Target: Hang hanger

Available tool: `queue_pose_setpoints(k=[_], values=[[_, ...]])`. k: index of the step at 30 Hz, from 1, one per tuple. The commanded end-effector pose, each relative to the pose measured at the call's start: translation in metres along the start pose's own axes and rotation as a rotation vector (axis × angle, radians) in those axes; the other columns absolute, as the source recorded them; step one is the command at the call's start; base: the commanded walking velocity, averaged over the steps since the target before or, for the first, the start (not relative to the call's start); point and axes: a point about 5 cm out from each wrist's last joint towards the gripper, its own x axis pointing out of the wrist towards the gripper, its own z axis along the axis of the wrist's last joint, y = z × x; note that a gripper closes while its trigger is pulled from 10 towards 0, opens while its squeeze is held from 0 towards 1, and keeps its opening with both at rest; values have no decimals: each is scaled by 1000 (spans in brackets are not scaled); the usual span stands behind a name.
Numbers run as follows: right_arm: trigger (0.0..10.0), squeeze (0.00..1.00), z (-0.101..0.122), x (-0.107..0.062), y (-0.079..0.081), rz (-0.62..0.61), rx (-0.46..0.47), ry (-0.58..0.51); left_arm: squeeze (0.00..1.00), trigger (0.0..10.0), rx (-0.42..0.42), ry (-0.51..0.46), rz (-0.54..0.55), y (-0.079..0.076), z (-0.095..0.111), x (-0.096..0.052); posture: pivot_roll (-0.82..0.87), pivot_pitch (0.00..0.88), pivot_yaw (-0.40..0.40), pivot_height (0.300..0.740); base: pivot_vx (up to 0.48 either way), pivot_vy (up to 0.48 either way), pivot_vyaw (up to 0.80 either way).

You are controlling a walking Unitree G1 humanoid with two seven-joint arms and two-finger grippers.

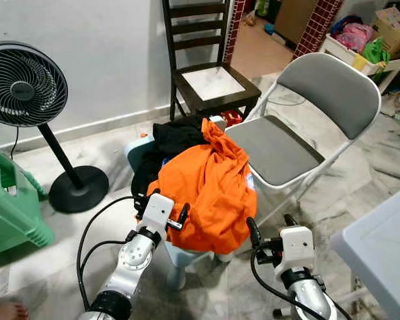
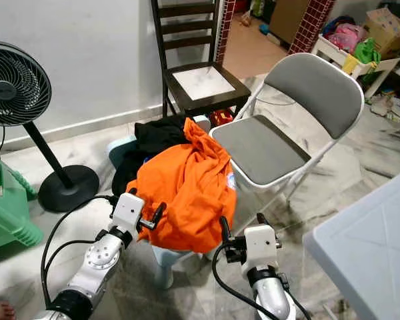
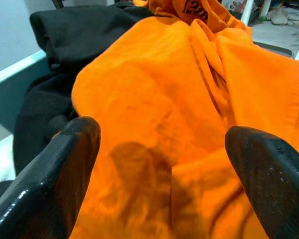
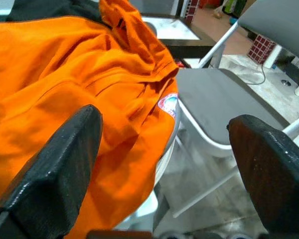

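Observation:
An orange shirt (image 1: 210,190) lies heaped over a pale blue stool (image 1: 187,257), with a black garment (image 1: 170,143) bunched behind it. My left gripper (image 1: 161,212) is open right at the shirt's left edge; in the left wrist view its fingertips (image 3: 65,164) flank the orange cloth (image 3: 159,114) without closing on it. My right gripper (image 1: 270,230) is open just below and right of the shirt, its fingers (image 4: 55,174) framing the orange cloth (image 4: 74,89) and the folding chair's seat (image 4: 214,99). No hanger can be made out.
A grey folding chair (image 1: 307,127) stands to the right, a dark wooden chair (image 1: 210,73) behind against the wall. A black standing fan (image 1: 27,87) and a green basket (image 1: 10,207) are at the left. A pale table corner (image 1: 380,247) juts in at the right.

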Motion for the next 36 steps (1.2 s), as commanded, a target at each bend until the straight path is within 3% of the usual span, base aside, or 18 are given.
queue_pose_setpoints(k=[1,29,34,36], values=[[10000,0,-4,-5,-6,-29,5,25,0,10000,3,7,-25,-5,0,0,8,107,-112,740,0,0,-800],[10000,0,-5,-8,-5,-38,1,27,0,10000,2,36,-62,-10,-6,-3,2,123,-108,740,0,0,-57],[10000,0,-5,-10,-6,-52,1,26,0,10000,-29,51,-101,-12,-3,4,-4,129,-110,740,0,0,0],[10000,0,-5,-11,-7,-60,-4,25,0,10000,-44,51,-112,-11,6,15,-8,133,-111,740,0,0,0]])
